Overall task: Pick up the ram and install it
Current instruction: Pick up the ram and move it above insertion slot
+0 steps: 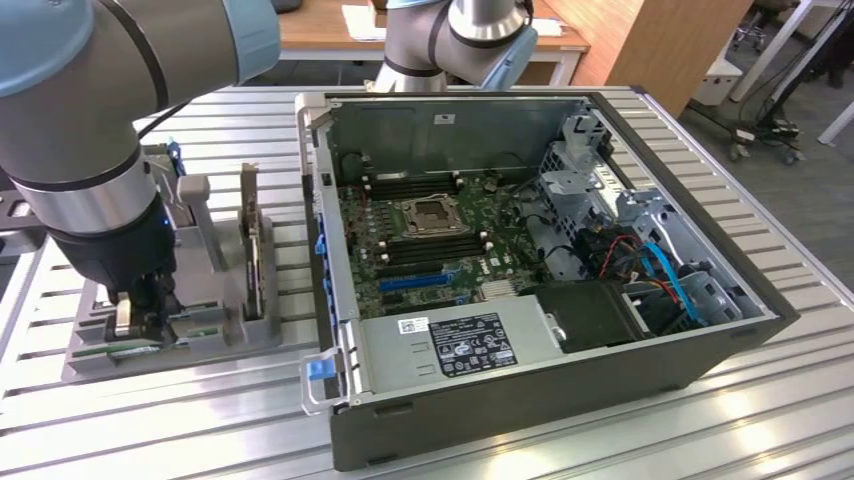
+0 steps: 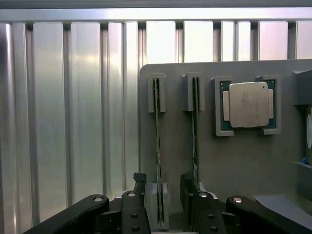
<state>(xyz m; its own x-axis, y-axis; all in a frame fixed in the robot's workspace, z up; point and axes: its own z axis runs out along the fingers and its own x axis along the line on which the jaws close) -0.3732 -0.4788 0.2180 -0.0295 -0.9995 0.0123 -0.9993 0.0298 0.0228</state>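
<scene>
Two ram sticks stand on edge in slots of a grey fixture [image 2: 175,146]. One ram stick [image 2: 157,136] runs between my gripper's [image 2: 164,195] two dark fingers; the other ram stick [image 2: 195,131] lies just outside one finger [image 2: 187,187]. The gripper is open and straddles the first stick with a gap on each side. In the exterior view the gripper [image 1: 140,322] hangs low over the near end of the fixture [image 1: 200,345] on the exterior view's left, where a green ram edge [image 1: 104,350] shows. The open computer case [image 1: 534,250] with its motherboard [image 1: 427,235] stands to the right.
A processor chip [image 2: 248,105] sits in a pocket of the fixture beside the sticks. A tall dark expansion card [image 1: 250,240] stands upright in the fixture near the case wall. The ribbed aluminium table [image 1: 160,420] surrounds both. A second arm base [image 1: 454,40] stands behind the case.
</scene>
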